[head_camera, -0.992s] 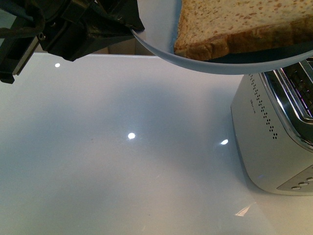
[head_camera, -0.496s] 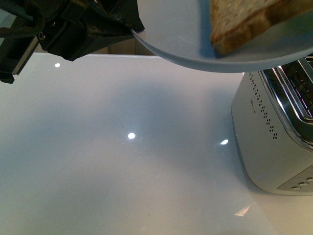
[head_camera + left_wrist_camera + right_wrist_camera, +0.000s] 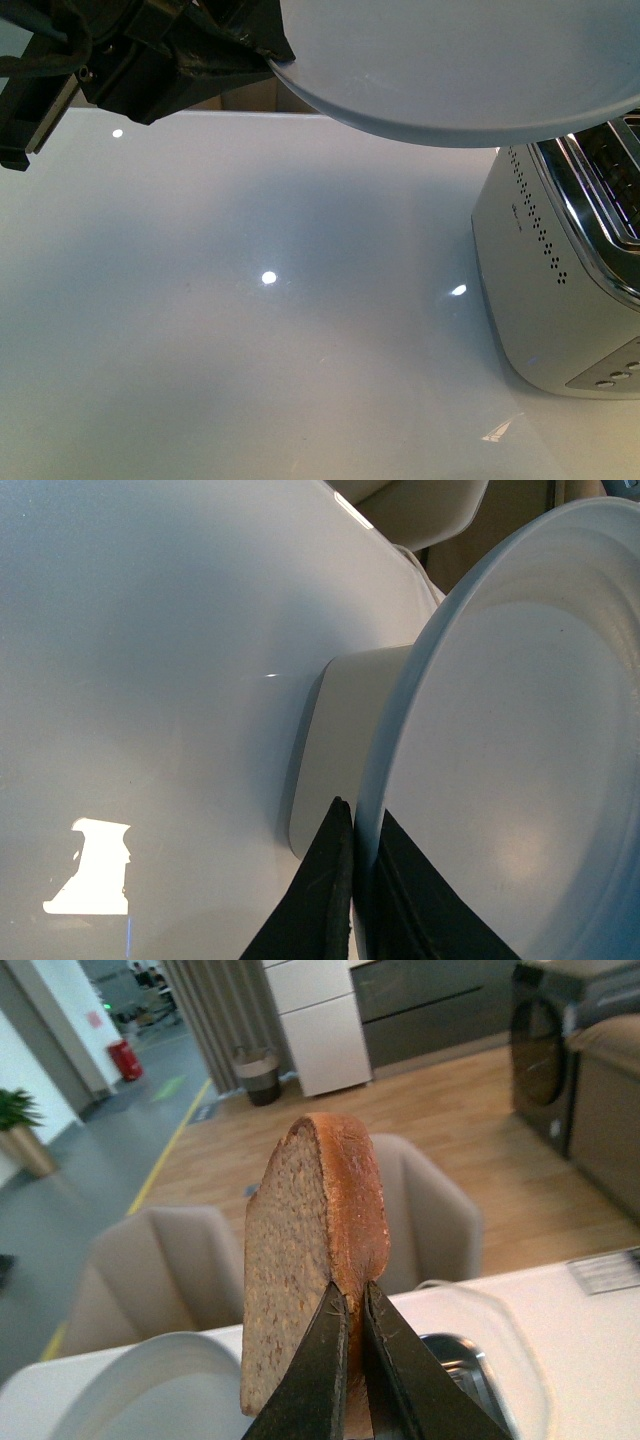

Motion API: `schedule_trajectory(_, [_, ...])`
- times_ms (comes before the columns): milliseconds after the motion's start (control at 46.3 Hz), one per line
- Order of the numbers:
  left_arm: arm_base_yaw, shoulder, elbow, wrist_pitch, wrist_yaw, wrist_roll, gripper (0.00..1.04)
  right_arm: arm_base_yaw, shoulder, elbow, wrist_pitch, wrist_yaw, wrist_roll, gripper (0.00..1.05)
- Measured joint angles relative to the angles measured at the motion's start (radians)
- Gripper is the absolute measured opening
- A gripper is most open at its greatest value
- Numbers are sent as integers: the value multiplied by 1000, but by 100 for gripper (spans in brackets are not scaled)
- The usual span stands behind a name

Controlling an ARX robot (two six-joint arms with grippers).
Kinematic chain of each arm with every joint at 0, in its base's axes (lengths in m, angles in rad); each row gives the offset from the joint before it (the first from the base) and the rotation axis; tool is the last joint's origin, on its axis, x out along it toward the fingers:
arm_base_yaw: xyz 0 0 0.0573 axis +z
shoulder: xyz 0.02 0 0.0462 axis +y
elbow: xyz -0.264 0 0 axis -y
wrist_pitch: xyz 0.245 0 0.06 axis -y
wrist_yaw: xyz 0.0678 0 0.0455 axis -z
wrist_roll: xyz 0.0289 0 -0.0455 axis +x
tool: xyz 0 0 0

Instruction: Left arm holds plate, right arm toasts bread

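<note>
The bread [image 3: 300,1260] is clear of the plate [image 3: 450,80], pinched edge-on at its lower crust by the right gripper's [image 3: 352,1360] jaws, which are nearly closed on it, held well above the toaster [image 3: 560,290]. I judge the loading step is in hand: next, align the slice with the toaster's slot and lower it. The left gripper's [image 3: 360,880] jaws clamp the bare plate's rim, holding it above the toaster.

Small print on the toaster [image 3: 555,290] is illegible.
</note>
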Motion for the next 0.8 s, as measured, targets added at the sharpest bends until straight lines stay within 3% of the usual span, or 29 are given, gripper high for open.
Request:
schedule_trajectory(173, [0, 0, 0, 0, 0, 0, 3, -41, 15, -63, 40, 90, -198, 2])
schedule_trajectory(237, [0, 0, 0, 0, 0, -1, 3, -56, 33, -92, -4, 33, -188, 2])
schedule_trajectory(345, [0, 0, 0, 0, 2, -1, 3, -23, 55, -184, 88, 119, -261, 2])
schedule_trajectory(453, [0, 0, 0, 0, 2, -2, 3, 10, 73, -232, 117, 144, -296, 2])
schedule_trajectory(798, [0, 0, 0, 0, 2, -2, 3, 11, 228, -315, 215, 146, -332, 2])
